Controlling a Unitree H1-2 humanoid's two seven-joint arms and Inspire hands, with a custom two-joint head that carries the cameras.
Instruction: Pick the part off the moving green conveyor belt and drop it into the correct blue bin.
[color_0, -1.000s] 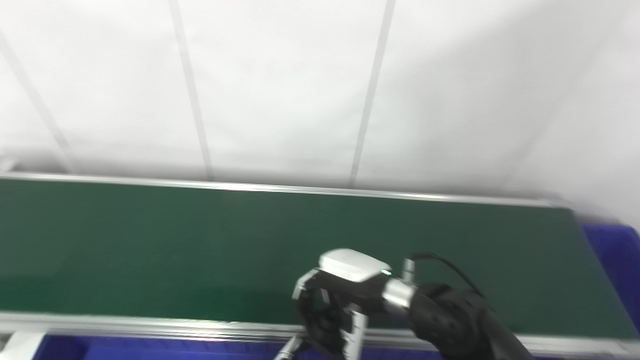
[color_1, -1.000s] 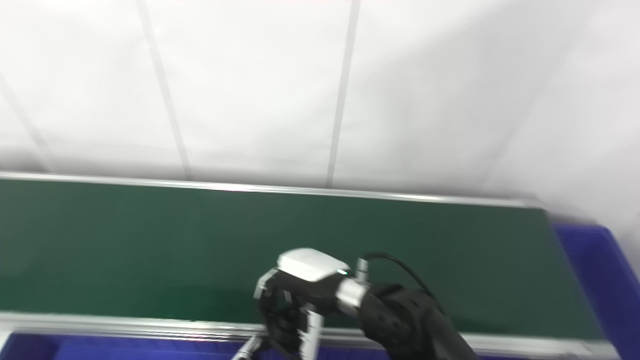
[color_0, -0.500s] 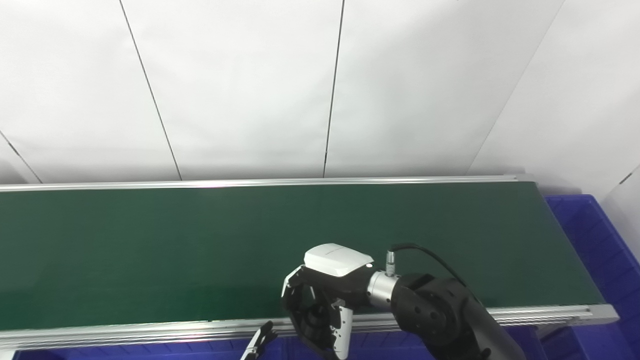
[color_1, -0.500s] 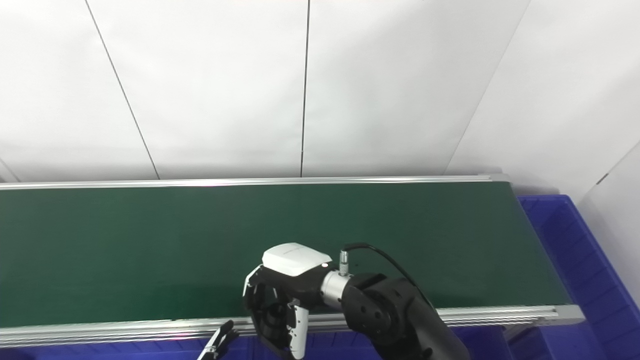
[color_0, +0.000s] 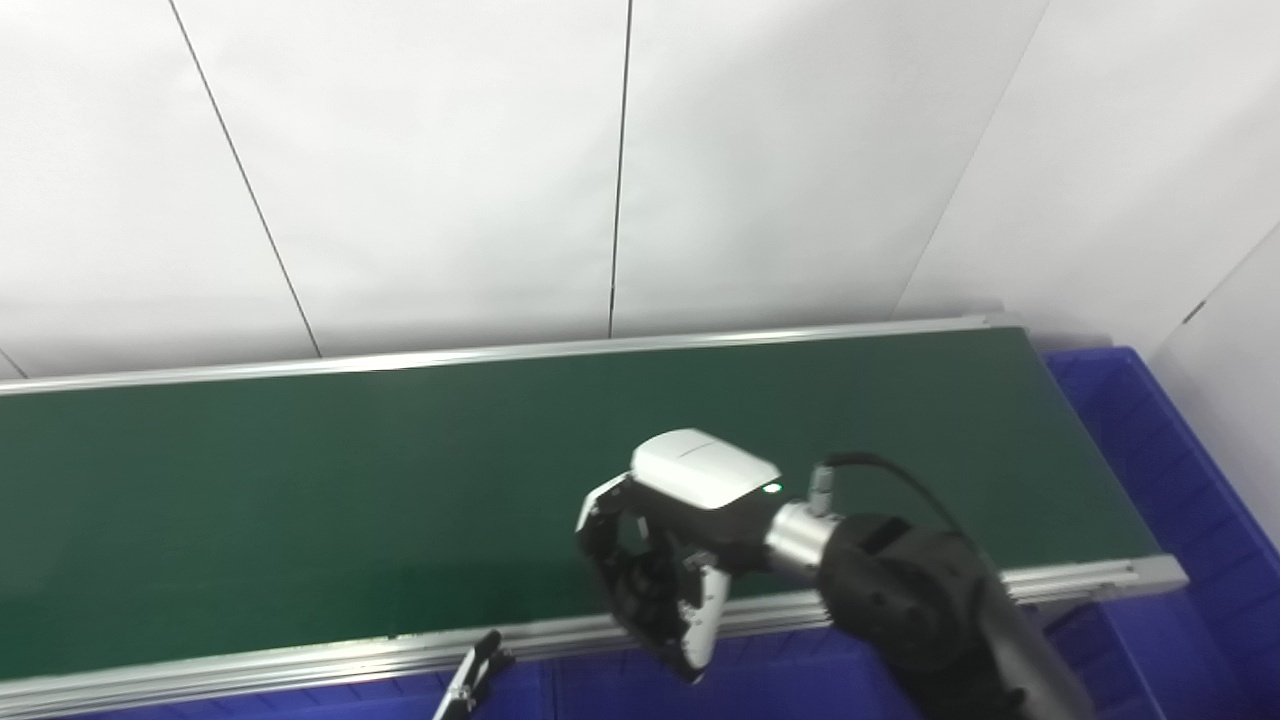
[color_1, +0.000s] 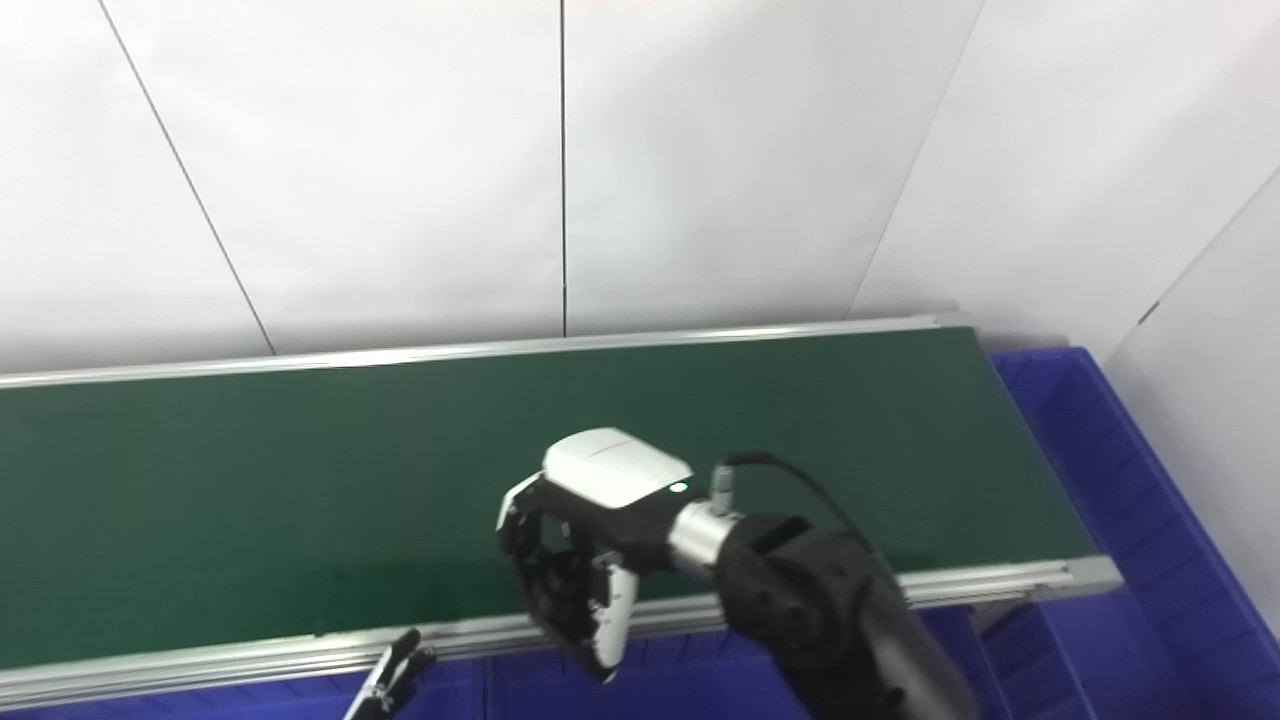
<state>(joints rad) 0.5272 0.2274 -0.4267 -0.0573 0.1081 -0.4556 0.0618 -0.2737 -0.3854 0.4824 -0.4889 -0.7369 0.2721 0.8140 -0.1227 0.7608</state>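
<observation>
The right hand's fingers (color_0: 690, 620) curl downward and inward over the near edge of the belt, with dark shapes between them and the palm; whether they grip a part or are merely clenched cannot be told. The right hand (color_0: 665, 560) has a white cover on its back and a small green light by the wrist, and it hangs above the front rail of the green conveyor belt (color_0: 300, 480). Behind it, a silver wrist collar and a black cable lead into the dark forearm, which enters from the lower right.

Of the left hand (color_0: 475, 680), only dark fingertips show at the bottom edge, just below the rail; how they are set cannot be told.

No part lies visible anywhere on the belt's green surface. The belt runs across the picture between two aluminium rails. A blue bin (color_0: 1150, 440) stands at the belt's right end, and more blue bins (color_1: 220, 700) lie along the near side below the front rail. White wall panels (color_0: 450, 170) rise behind.
</observation>
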